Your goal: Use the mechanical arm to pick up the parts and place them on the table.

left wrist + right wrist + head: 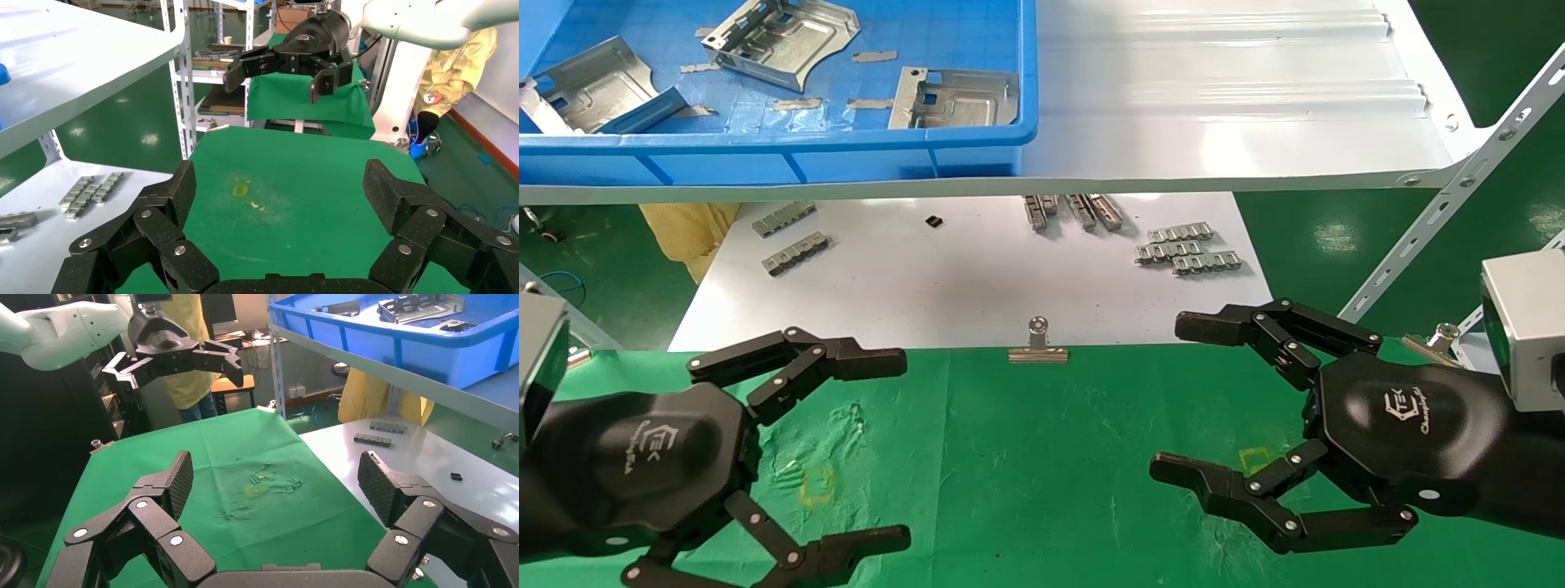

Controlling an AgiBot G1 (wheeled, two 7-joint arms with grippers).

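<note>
Stamped silver parts (780, 41) in blue bin (846, 147); L tool (903, 449) empty, fingers spread.

Count of items on view.

Plates (780, 39): three, all in the one blue bin (764, 151) on the shelf (1214, 90).

Linked strips (1187, 247): in groups on the white sheet (944, 278). Two single strips lie at its left side. A cluster of about three lies at its right side. A further bunch sits at the shelf edge, partly hidden; its number cannot be told.

Binder clips (1038, 343): several, at the edges of the table (1042, 457).

Small black piece (934, 220): one, on the sheet.

Yellow square marks (816, 483): two on the cloth.

Pincers: two, left pincer (891, 449) and right pincer (1185, 400), each with its fingers spread and nothing between them.
</note>
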